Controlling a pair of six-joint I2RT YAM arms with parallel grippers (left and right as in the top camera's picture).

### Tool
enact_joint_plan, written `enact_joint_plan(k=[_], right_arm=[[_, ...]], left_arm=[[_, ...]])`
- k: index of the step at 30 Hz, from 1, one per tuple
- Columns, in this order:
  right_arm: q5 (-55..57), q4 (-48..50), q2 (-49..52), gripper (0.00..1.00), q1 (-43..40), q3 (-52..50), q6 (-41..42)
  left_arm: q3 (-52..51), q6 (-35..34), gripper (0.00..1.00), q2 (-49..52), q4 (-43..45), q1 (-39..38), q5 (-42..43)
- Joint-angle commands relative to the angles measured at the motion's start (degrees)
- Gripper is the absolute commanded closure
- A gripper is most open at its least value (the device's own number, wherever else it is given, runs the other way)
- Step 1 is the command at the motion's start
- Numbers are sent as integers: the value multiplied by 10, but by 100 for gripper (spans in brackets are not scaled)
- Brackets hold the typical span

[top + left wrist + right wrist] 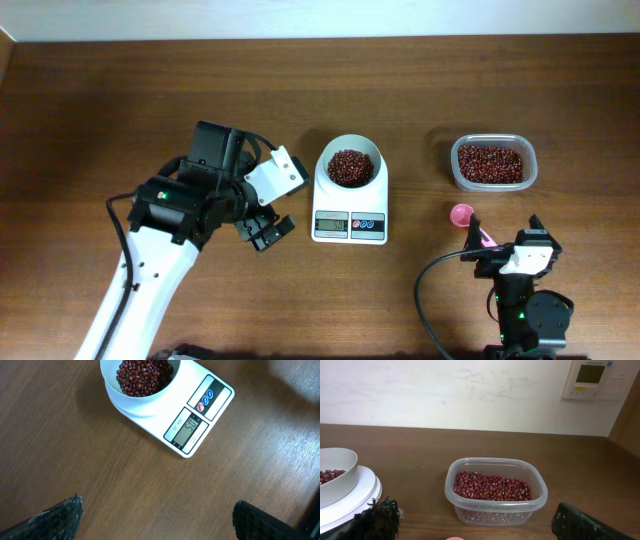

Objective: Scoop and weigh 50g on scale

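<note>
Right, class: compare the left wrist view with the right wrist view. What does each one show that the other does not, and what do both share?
Only the left wrist view shows the display and the blue and red buttons of the scale. Only the right wrist view shows the clear tub filled with more beans, the pale wall and a wall panel. Both show the scale's white bowl holding beans, and the brown wooden table.
</note>
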Motion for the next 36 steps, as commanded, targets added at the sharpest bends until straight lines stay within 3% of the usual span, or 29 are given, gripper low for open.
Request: enact_joint_plan(k=[1,6,7,10,15,19,25,31,36], right_arm=[[3,-3,-5,1,3,-3,0],[3,-3,-5,1,3,-3,0],[3,-3,-5,1,3,-3,0],[3,-3,-5,1,3,-3,0],[3,-3,-5,1,3,-3,0],[3,-3,-5,1,3,-3,0],[3,-3,-5,1,3,-3,0],[3,-3,-5,1,3,-3,0],[3,-3,-5,1,3,-3,0]], left_arm=[[9,9,1,-6,1,2,14],[9,8,1,-5,56,2,20],[9,-12,1,-5,78,3,7],[9,-177,1,-6,141,40,-81],[9,-273,1,-14,140,166,-89],[9,-281,1,-75,131,229,-48],[1,-292,1,-238,110,229,-43],[-79,-292,1,-416,113,229,-19],[-105,-292,1,-439,96,229,-18]])
